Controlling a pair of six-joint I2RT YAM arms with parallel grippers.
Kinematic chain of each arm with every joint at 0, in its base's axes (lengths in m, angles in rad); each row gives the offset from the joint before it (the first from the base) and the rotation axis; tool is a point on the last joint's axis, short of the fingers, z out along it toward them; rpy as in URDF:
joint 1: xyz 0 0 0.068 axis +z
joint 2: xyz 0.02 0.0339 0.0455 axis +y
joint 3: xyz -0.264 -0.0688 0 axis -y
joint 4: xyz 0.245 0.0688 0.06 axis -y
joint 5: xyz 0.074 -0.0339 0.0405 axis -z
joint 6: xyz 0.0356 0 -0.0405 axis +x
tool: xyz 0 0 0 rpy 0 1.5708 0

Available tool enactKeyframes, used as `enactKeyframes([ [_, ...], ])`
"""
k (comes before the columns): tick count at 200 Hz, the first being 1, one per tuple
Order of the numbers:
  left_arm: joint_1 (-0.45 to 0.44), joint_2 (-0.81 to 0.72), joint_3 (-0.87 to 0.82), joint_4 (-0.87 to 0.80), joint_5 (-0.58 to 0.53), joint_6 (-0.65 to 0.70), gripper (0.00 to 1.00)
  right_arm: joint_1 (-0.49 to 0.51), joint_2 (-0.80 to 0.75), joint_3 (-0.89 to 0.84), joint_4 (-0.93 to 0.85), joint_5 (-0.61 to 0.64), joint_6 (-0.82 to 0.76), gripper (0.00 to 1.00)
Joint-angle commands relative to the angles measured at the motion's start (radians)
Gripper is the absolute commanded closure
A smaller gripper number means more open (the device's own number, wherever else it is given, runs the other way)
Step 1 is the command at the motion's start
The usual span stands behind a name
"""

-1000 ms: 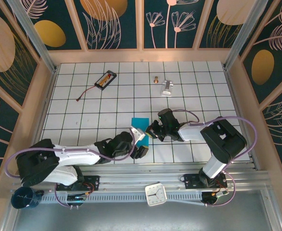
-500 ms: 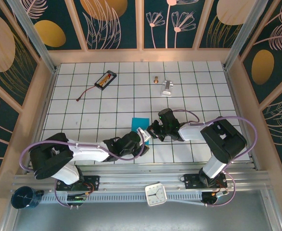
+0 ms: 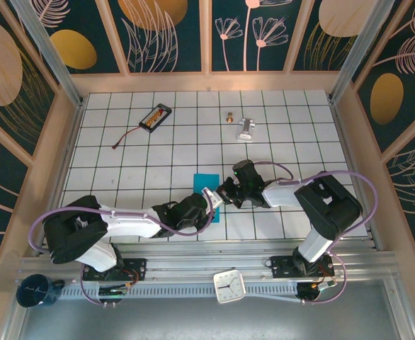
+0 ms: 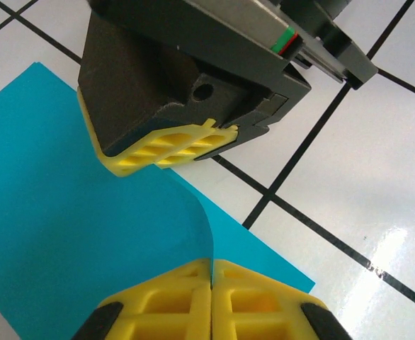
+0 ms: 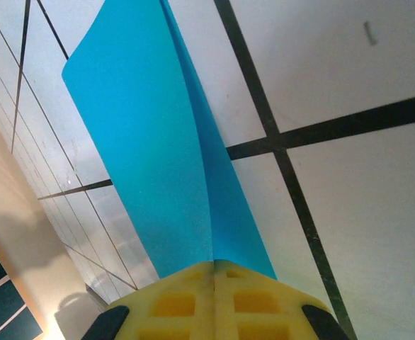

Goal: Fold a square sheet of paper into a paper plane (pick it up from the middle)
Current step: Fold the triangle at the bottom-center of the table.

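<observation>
The square sheet of paper (image 3: 205,181) is teal-blue and lies at the table's near middle, partly under both grippers. My left gripper (image 3: 209,201) reaches in from the left. Its yellow fingers (image 4: 212,268) are shut on a raised ridge of the sheet (image 4: 66,212). My right gripper (image 3: 226,192) comes in from the right, shut on the sheet; its yellow fingertips (image 4: 161,152) press on the paper just ahead of my left ones. In the right wrist view the paper (image 5: 151,142) rises as a creased strip out of the shut gripper (image 5: 214,273). The paper plane is not made yet.
A black battery pack (image 3: 156,117) with a red wire lies far left on the white grid table (image 3: 122,177). A silver metal piece (image 3: 246,129) and a small brass part (image 3: 229,117) lie at the far middle. A small clock (image 3: 229,286) sits on the near rail.
My left gripper moved right onto the paper's near edge and closed on it, from wide open to shut. The right gripper stayed shut in place.
</observation>
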Motion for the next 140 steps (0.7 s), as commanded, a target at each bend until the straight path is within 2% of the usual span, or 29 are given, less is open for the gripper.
enactKeyframes([
  [1,-0.005,-0.016,0.006,0.008,0.005,-0.020,0.98,-0.010,0.014,0.028,-0.030,-0.005,-0.023,1.00],
  [28,-0.002,-0.018,-0.006,0.035,0.042,-0.056,1.00,-0.016,0.008,0.035,-0.046,-0.006,-0.041,0.97],
  [60,-0.002,-0.018,-0.016,0.079,0.123,-0.120,1.00,-0.036,-0.050,0.034,-0.124,0.001,-0.111,0.80],
  [81,0.009,-0.017,-0.037,0.124,0.175,-0.169,1.00,-0.069,-0.126,0.010,-0.202,0.009,-0.187,0.74],
  [112,0.030,-0.011,-0.051,0.181,0.259,-0.218,1.00,-0.099,-0.226,0.031,-0.311,0.057,-0.328,0.71],
  [140,0.057,0.000,-0.058,0.213,0.309,-0.255,1.00,-0.099,-0.190,0.081,-0.273,0.026,-0.372,0.73],
])
